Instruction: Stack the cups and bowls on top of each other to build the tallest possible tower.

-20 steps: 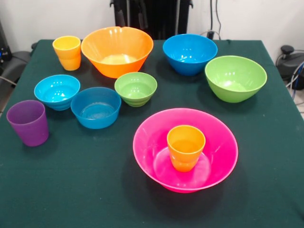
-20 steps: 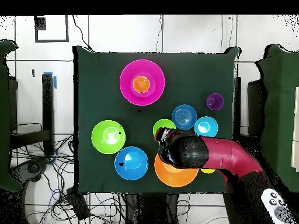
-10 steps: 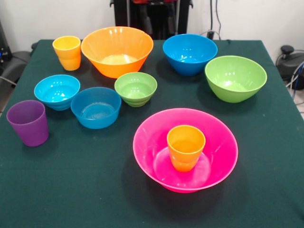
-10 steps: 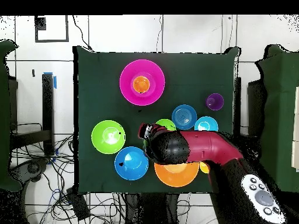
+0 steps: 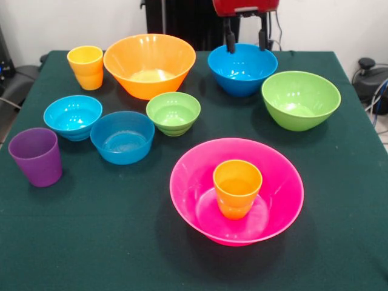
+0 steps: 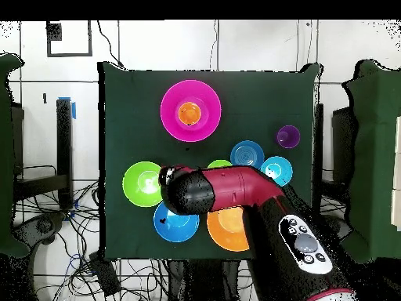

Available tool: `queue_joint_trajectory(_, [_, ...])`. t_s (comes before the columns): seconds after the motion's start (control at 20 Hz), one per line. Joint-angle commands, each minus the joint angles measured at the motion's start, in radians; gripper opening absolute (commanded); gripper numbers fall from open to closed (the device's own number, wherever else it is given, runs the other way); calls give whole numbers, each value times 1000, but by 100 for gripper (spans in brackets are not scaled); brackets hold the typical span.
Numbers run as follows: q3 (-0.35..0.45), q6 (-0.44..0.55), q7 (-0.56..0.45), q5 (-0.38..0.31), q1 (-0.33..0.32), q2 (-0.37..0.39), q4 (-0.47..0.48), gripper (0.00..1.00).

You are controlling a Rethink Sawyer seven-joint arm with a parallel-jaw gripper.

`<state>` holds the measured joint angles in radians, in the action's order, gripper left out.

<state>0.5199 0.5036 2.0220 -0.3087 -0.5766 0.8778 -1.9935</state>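
On the counter (image 5: 109, 254) the purple cup (image 5: 36, 156) stands farthest left in the front view, upright and alone near the edge. Just behind it sits the small cyan bowl (image 5: 73, 116), with the small blue bowl (image 5: 122, 136) close beside it, so close I cannot tell whether their rims touch. Farther back on that side the yellow cup (image 5: 85, 66) stands upright next to the large orange bowl (image 5: 149, 64), which holds nothing. In front of the orange bowl rests the small green bowl (image 5: 173, 113), just beside the small blue one. Nearer the camera and right of centre is the large pink bowl (image 5: 276, 188), and the orange cup (image 5: 237, 187) stands upright in its middle; that pair is all there is of the tower so far. Behind it, my gripper (image 5: 247, 40) hangs from the top of the picture high over the front rim of the medium blue bowl (image 5: 242, 68), its two dark fingers (image 5: 230, 41) spread apart and gripping nothing. Farthest right, the medium green bowl (image 5: 300, 99) sits empty, close to the blue one. From overhead, my arm (image 6: 235, 190) reaches across the counter and covers part of the blue bowl and the orange bowl.
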Motion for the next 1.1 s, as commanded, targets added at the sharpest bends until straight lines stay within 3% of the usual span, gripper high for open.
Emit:
queue_joint_trajectory(0.05, [-87, 119, 70, 10, 8, -10, 77, 100])
queue_joint_trajectory(0.6, [-108, 215, 56, 56, 24, 33, 108, 100])
queue_joint_trajectory(0.9, [-188, 159, 148, 12, 89, 23, 111, 100])
queue_joint_trajectory(1.1, [-205, 150, 132, 27, 92, 27, 99, 100])
